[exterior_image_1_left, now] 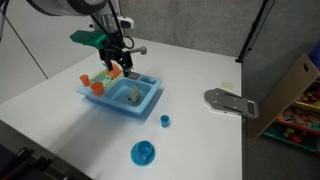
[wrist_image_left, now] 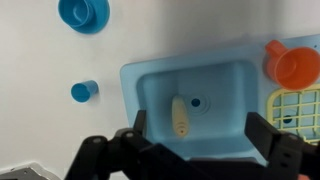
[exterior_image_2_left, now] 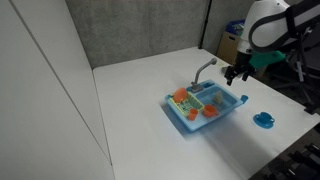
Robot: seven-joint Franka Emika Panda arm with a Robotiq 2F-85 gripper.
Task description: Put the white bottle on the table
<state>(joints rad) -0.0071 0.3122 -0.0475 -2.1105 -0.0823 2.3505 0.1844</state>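
The gripper (wrist_image_left: 195,130) is open wide above the white bottle (wrist_image_left: 180,116), which lies in the middle of the blue sink (wrist_image_left: 133,85). Go straight down and gently pinch its long sides.

The white counter (exterior_image_1_left: 200,60) carries a blue toy sink (exterior_image_1_left: 120,110), a small blue cup (exterior_image_1_left: 165,121), a blue cup on a saucer (exterior_image_1_left: 143,152) and a grey flat piece (exterior_image_1_left: 230,102).

Bottle (wrist_image_left: 180,115) lies in the sink (wrist_image_left: 133,88) (mid-basin); small cup (wrist_image_left: 84,91) beside it — on the table (wrist_image_left: 30,55).
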